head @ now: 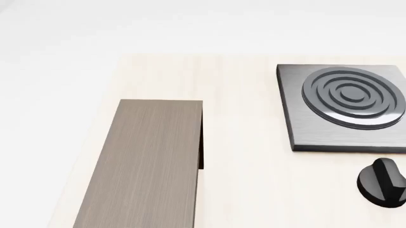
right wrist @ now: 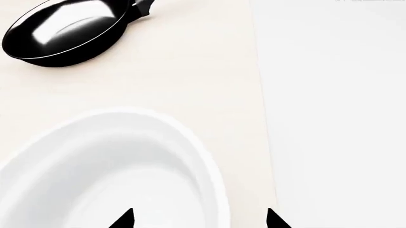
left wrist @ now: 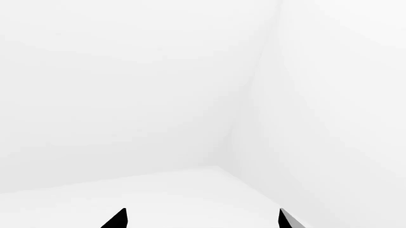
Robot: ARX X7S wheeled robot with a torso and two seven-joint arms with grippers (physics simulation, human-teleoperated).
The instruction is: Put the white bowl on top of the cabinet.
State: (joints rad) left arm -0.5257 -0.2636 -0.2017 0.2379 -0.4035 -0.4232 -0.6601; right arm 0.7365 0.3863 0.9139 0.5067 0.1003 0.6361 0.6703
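Note:
The white bowl (right wrist: 114, 166) shows only in the right wrist view, on the pale table close to its edge. My right gripper (right wrist: 199, 219) is open, with one black fingertip over the bowl's inside and the other outside its thick rim; I cannot tell if it touches. The cabinet (head: 149, 161), with its grey-brown wood-grain top, lies at the left of the head view with nothing on it. My left gripper (left wrist: 201, 219) is open and empty, facing only white floor and walls. Neither gripper can be made out in the head view.
A black frying pan (right wrist: 63, 33) sits on the table (right wrist: 190, 71) beyond the bowl. In the head view a square dark grey stove plate (head: 298, 123) with rings is at the right, with a rounded black object (head: 381, 183) near it.

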